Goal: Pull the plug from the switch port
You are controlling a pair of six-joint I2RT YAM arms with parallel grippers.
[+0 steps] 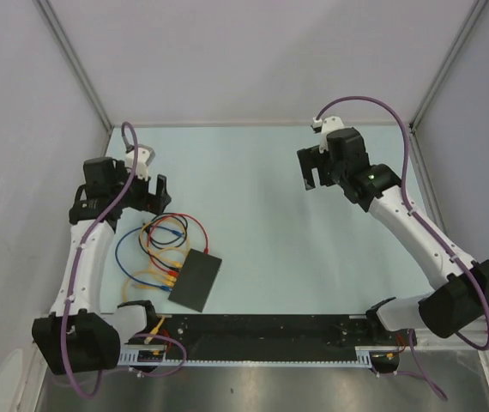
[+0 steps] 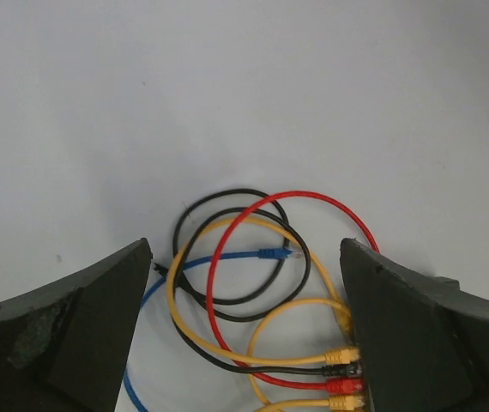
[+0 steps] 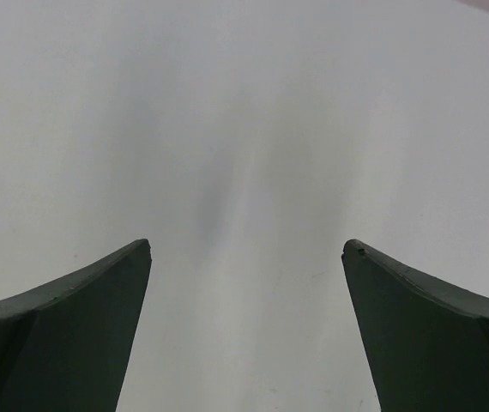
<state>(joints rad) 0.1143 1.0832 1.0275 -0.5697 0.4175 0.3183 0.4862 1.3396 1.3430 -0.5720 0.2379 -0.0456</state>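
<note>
The black switch (image 1: 196, 280) lies flat on the table at the lower left. Yellow, black and red plugs (image 1: 169, 275) sit in its left edge. Their cables loop to the left, with a blue cable (image 1: 127, 249) among them. My left gripper (image 1: 153, 194) is open and empty, above and behind the cable loops. In the left wrist view the yellow plug (image 2: 344, 354), black plug (image 2: 341, 370), red plug (image 2: 344, 386) and a second yellow plug (image 2: 347, 402) run under my right finger (image 2: 416, 335), which hides the switch. A loose blue plug (image 2: 276, 253) lies free. My right gripper (image 1: 313, 168) is open and empty at the far right.
A black rail (image 1: 262, 330) with white toothed strips runs along the near table edge between the arm bases. Grey walls enclose the pale table (image 1: 296, 232) at the back and sides. The right wrist view shows only bare table (image 3: 244, 172).
</note>
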